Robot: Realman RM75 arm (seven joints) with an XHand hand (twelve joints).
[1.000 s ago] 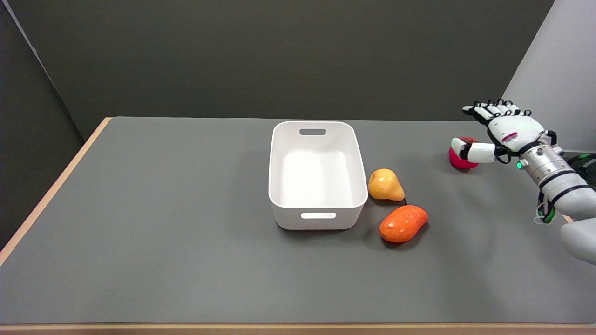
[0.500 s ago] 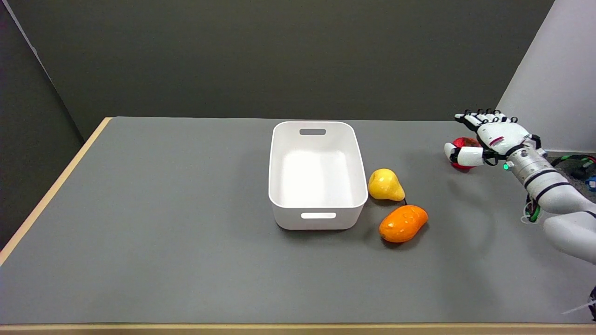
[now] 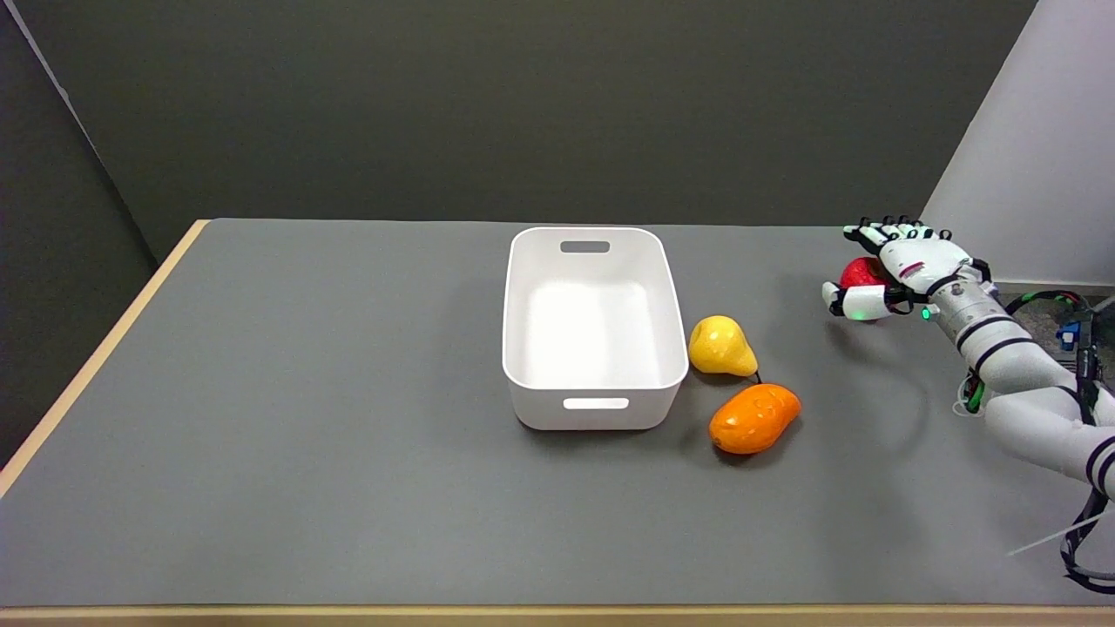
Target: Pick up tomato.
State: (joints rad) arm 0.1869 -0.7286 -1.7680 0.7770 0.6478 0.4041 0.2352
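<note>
Tomato (image 3: pixel 861 272) is being enclosed by the right hand (image 3: pixel 902 266), advancing with fingers still spread, not yet gripping.

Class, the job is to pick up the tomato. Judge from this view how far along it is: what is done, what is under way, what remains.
Done: the right robot hand has reached the red tomato at the table's far right. Under way: its fingers are spread around the tomato, thumb in front, not visibly closed. Left: closing the grip and lifting. The pear, orange fruit and white bin lie apart from it.
</note>
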